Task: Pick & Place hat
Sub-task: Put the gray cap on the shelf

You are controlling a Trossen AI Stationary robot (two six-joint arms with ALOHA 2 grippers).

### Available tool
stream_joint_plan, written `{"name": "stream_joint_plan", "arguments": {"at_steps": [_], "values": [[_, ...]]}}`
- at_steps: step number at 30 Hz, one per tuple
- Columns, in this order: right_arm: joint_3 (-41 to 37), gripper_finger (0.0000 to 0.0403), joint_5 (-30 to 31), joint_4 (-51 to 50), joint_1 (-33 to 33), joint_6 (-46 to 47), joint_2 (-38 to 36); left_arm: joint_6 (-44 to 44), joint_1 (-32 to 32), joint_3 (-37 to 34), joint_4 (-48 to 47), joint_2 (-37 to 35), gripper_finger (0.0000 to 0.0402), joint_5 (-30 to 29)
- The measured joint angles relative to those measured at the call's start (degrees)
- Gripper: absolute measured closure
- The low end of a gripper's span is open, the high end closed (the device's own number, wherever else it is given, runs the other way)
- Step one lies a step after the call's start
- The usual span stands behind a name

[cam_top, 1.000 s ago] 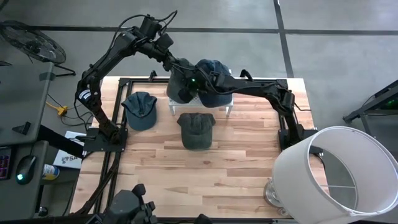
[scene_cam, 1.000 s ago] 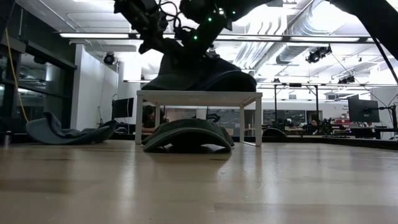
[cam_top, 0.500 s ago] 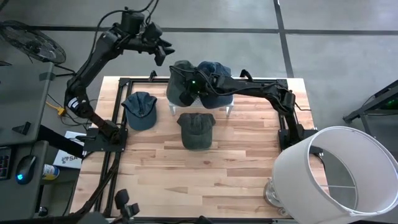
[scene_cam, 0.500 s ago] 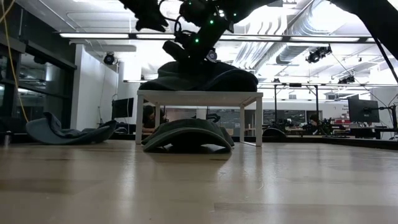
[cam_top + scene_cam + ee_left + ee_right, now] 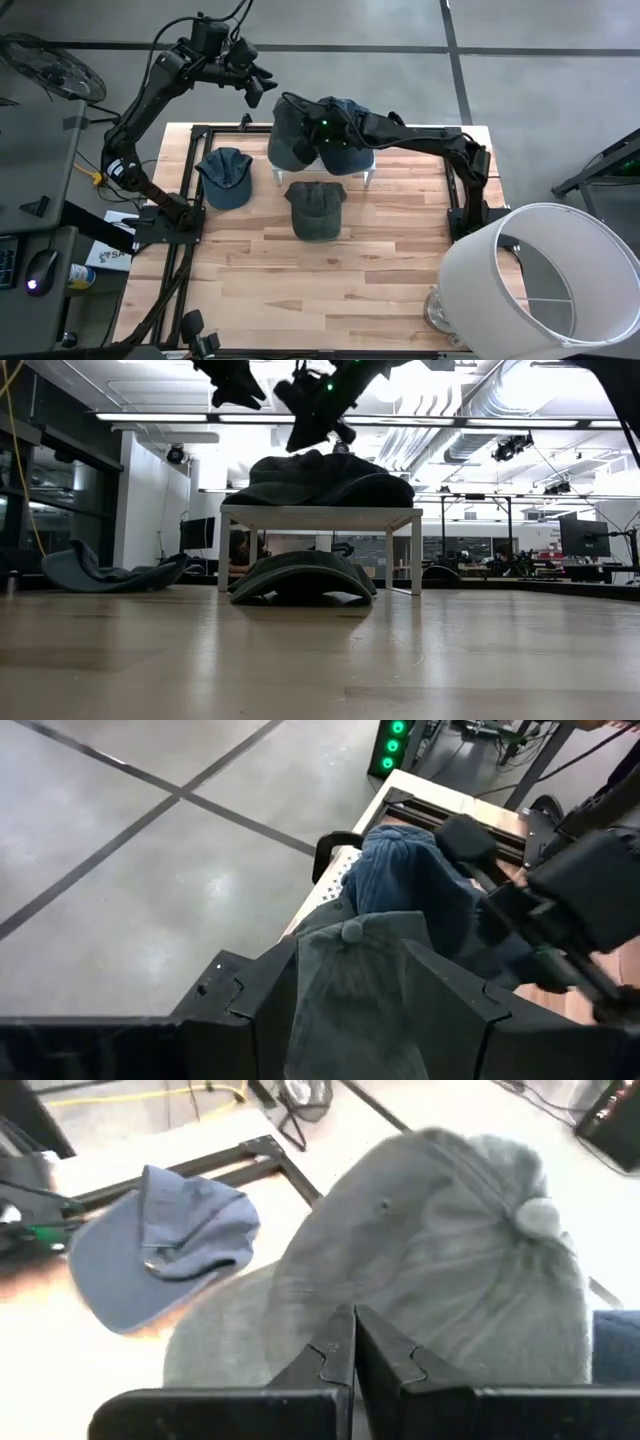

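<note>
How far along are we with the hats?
Done: two caps, a grey-green cap and a dark blue cap, sit on the white stand. In hand: nothing; the left claw is open above the back edge, the right claw shut over the stand. Left: the blue cap and olive cap on the table.

No readable text, labels or numbers on anything in view, except a few partly readable letters on the white box left of the table.
</note>
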Motion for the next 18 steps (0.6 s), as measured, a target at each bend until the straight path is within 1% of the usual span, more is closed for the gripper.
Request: {"name": "stream_joint_plan", "arguments": {"at_steps": [1, 4, 5, 7, 9, 14, 18], "values": [[0.00, 0.0402, -0.32, 0.25, 0.32, -0.02, -0.29, 0.01, 0.00, 0.00, -0.12, 0.00, 0.0232, 0.03], [0.00, 0.0396, -4.61, 0.43, 1.23, -0.81, -1.40, 0.13, 0.00, 0.00, -0.98, 0.00, 0.0232, 0.37], [0.00, 0.0390, -6.23, 0.49, 1.60, -1.19, -1.85, 0.13, 0.00, -0.02, -1.21, 0.00, 0.0232, 0.85], [0.00, 0.0370, -7.59, 0.23, 2.83, -2.63, -2.07, 0.15, 0.00, 0.00, -1.49, 0.00, 0.0232, 1.42], [0.00, 0.0343, -8.06, -0.54, 4.10, -3.56, -2.38, 0.15, 0.00, -0.01, -1.84, 0.00, 0.0232, 1.69], [0.04, 0.0259, -10.14, -4.30, 7.78, -6.16, -2.69, 0.15, 0.00, 0.00, -3.06, 0.00, 0.0231, 1.56], [-1.31, 0.0204, -8.64, -8.94, 11.09, -7.99, -2.82, 0.15, 0.00, -0.02, -3.09, 0.00, 0.0231, 1.56]]}}
